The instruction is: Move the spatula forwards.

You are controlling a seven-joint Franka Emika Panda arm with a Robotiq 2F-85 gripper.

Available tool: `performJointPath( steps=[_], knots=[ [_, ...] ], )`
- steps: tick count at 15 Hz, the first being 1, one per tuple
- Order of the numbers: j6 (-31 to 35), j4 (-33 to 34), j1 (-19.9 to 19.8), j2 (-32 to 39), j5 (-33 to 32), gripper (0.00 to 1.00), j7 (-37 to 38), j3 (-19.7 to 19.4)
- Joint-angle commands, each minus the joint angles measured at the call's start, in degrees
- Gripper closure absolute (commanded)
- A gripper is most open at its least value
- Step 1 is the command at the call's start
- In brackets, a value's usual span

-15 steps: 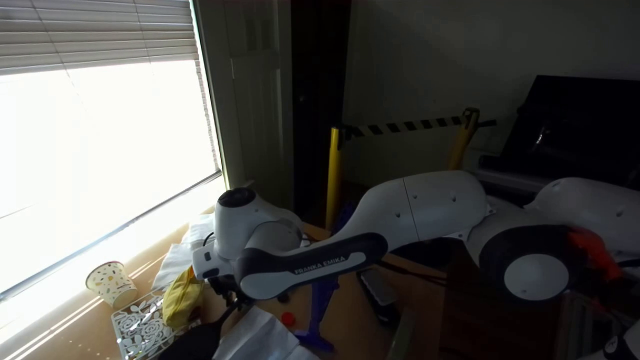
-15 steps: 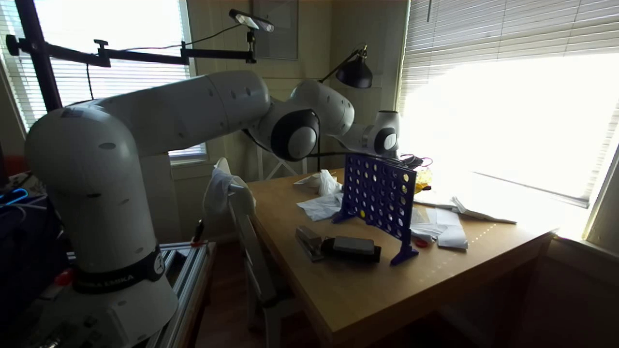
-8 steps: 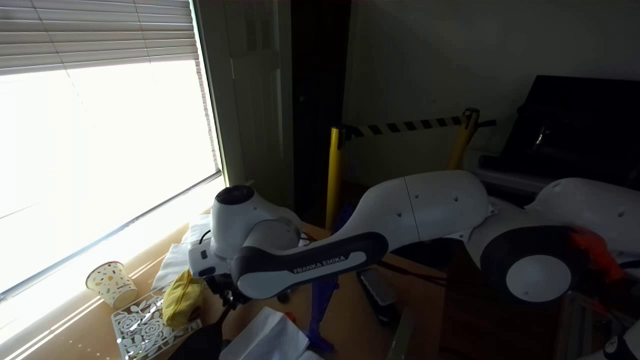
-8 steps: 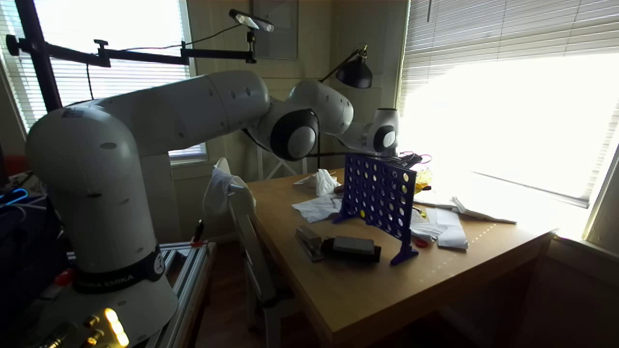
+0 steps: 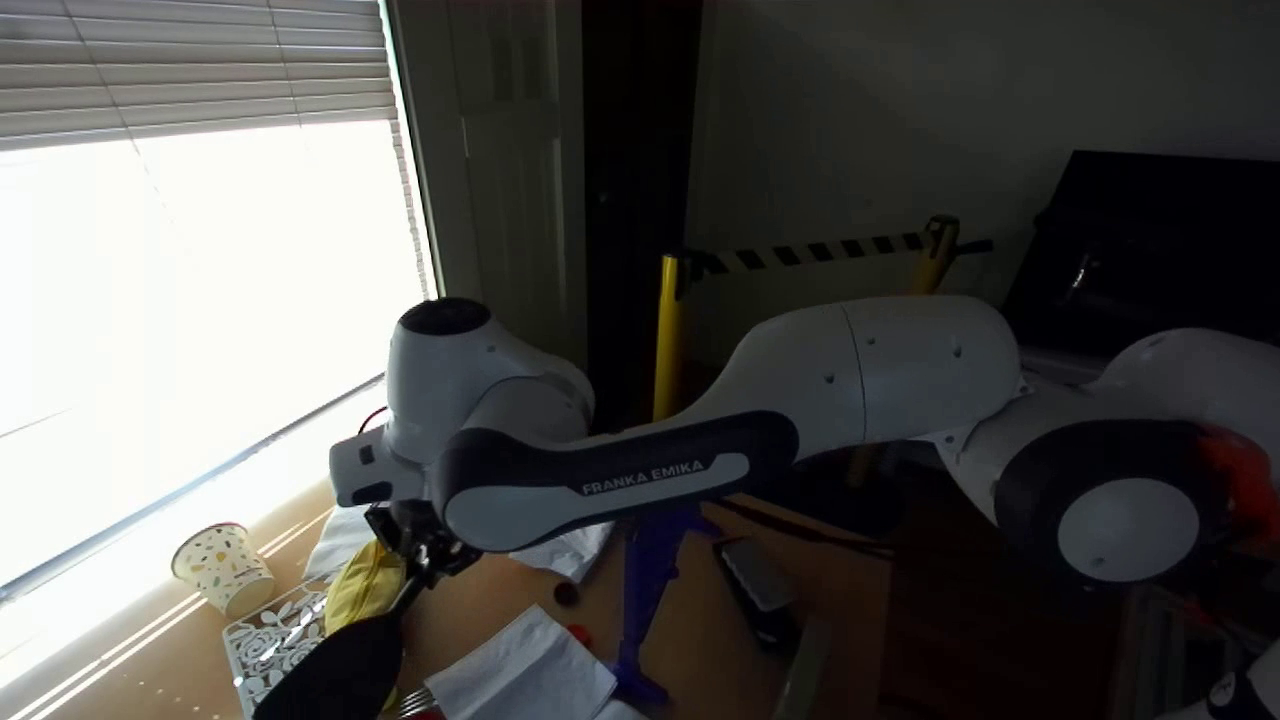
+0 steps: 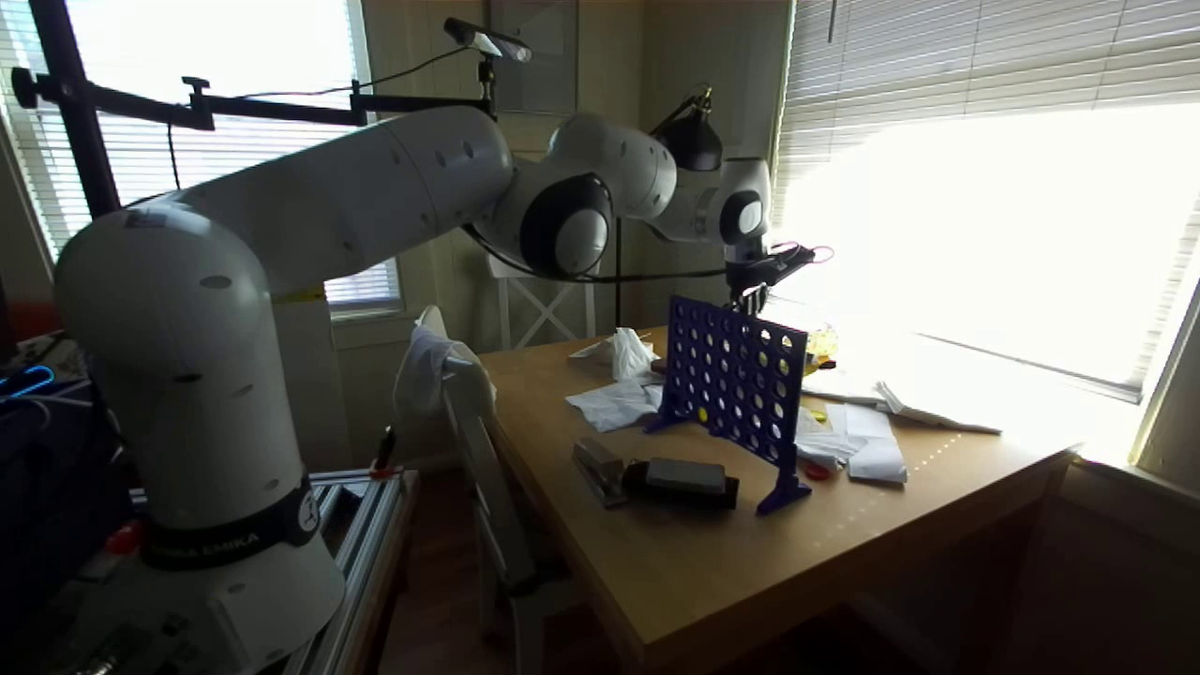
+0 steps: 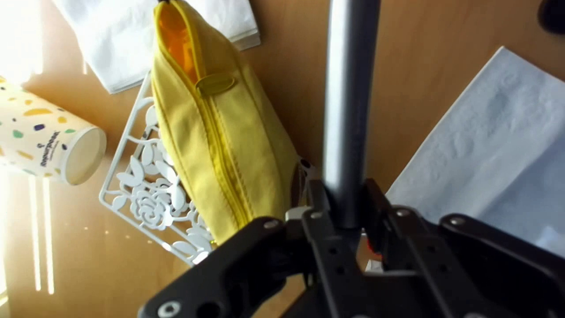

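Note:
The spatula's wide black end (image 5: pixel 340 665) shows in an exterior view, low on the left, over the table by the yellow pouch. Its thin handle slopes up from there into my gripper (image 5: pixel 425 560). In the wrist view my gripper (image 7: pixel 345 198) has both fingers closed around the shiny dark spatula handle (image 7: pixel 351 101), which runs up out of the picture. The black end does not show in the wrist view. In an exterior view the gripper (image 6: pixel 750 300) is above and behind the purple frame; I cannot make out the spatula there.
A yellow pouch (image 7: pixel 229 145) lies on a white openwork rack (image 7: pixel 150 198), beside a spotted paper cup (image 7: pixel 48 137). White napkins (image 7: pixel 481 159) lie around. The upright purple frame (image 6: pixel 731 384) and a dark block (image 6: pixel 682 481) stand on the table (image 6: pixel 750 581).
The arm has risen and shifted toward the window, carrying the spatula up with it. The black end shows higher now, and napkins and a fork tip are uncovered.

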Motion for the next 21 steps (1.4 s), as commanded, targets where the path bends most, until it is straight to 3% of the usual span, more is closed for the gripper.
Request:
performJointPath(
  steps=[1,8,21],
  knots=[
    [-2.4,-3.3,-0.1,-5.4,0.4,0.94,0.5,1.0],
    [-3.8,-12.6,-0.5,-17.3,0.5,0.94,9.2,1.5],
    [-2.4,-41.5,-0.7,-43.1,-1.1,0.94,38.2,-0.8]
  ],
)
